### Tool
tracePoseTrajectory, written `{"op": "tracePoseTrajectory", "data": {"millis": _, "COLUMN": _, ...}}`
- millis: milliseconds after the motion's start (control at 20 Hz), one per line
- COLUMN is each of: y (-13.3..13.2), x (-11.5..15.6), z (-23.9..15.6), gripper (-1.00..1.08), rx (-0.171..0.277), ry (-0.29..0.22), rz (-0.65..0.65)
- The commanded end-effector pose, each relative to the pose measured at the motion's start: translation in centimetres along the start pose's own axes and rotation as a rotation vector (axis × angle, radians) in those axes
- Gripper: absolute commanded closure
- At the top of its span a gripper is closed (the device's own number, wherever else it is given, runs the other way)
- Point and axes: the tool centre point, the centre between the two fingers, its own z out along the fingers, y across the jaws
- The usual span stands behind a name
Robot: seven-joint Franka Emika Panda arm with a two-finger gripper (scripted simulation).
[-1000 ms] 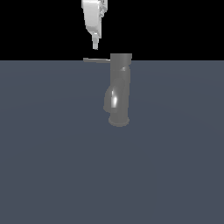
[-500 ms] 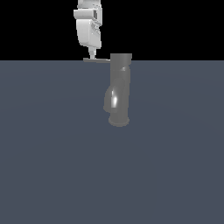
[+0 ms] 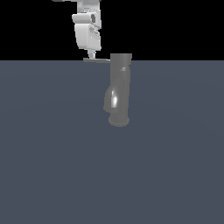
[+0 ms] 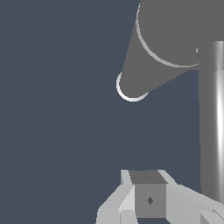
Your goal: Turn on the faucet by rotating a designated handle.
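Observation:
The grey glossy faucet (image 3: pixel 119 89) stands upright on the dark floor, its curved spout (image 3: pixel 111 99) bulging toward the exterior view's left. The thin flat handle (image 3: pixel 97 60) sticks out sideways from the faucet's top toward that same side. My white gripper (image 3: pixel 92 56) hangs straight down over the handle's outer end, fingertips together and at or just above the lever, holding nothing. From the wrist camera I look down on the round faucet cap (image 4: pixel 183 26), the spout (image 4: pixel 135 78) and the shiny handle (image 4: pixel 212 122), which runs beside my gripper (image 4: pixel 146 175).
A flat dark blue-grey floor (image 3: pixel 52 166) spreads all around the faucet's flared base (image 3: pixel 119 120). Behind it the background is plain black.
My gripper has come down from well above the handle to its outer end, most of the drop in the first half second. The handle and faucet look unmoved.

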Motion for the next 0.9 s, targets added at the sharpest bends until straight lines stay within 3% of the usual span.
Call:
{"op": "tracePoseTrajectory", "data": {"millis": 0, "y": 0.2, "x": 0.0, "z": 0.0, "gripper": 1.08, "rx": 0.0, "ry": 0.0, "rz": 0.0}}
{"op": "tracePoseTrajectory", "data": {"millis": 850, "y": 4.0, "x": 0.3, "z": 0.0, "gripper": 1.08, "rx": 0.0, "ry": 0.0, "rz": 0.0}}
